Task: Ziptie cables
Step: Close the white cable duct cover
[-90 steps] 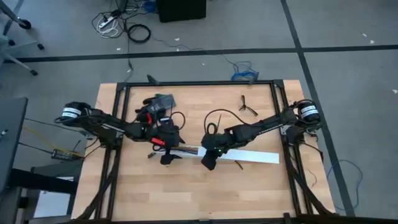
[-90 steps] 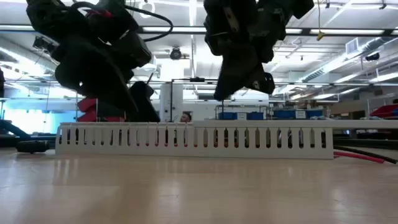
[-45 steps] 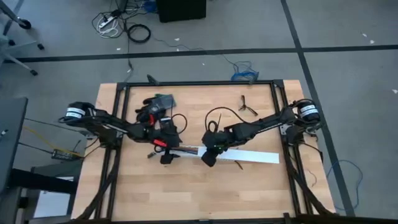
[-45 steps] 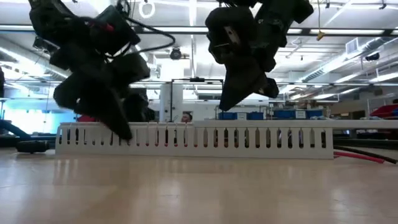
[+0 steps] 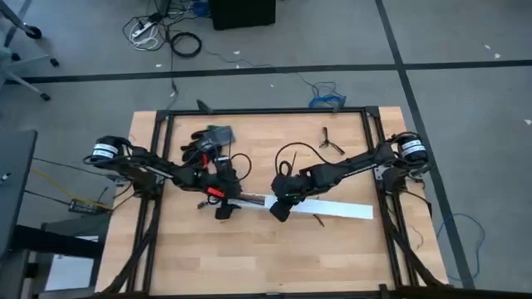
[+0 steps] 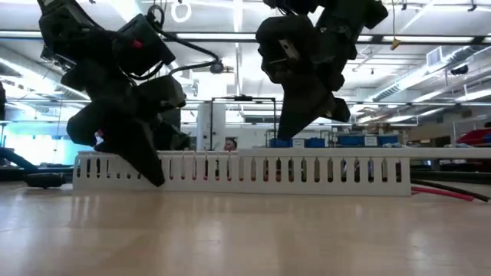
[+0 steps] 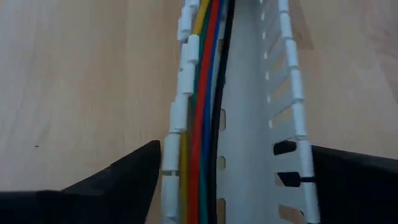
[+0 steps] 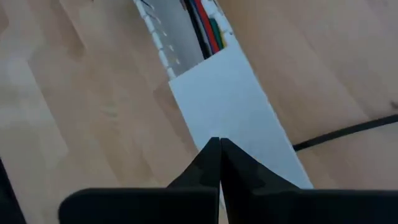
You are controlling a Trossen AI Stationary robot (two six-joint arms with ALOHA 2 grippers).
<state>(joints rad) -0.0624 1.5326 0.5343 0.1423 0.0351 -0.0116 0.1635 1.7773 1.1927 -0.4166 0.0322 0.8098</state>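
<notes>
A flat white cover (image 8: 239, 118) hides most of the cables (image 7: 202, 112) in the slotted channel (image 6: 245, 170). The left tool (image 7: 230, 186) stands apart, straddling that channel; the right tool (image 8: 217, 163) is pressed together, empty, above the cover.

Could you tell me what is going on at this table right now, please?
Both arms are working over the long white slotted channel lying on the wooden table. The left gripper is open, straddling one end of the channel, where coloured cables run along inside it. The right gripper, jaws shut, hovers over the channel's flat white cover further along. A thin black ziptie lies on the table beside the channel, untouched.
</notes>
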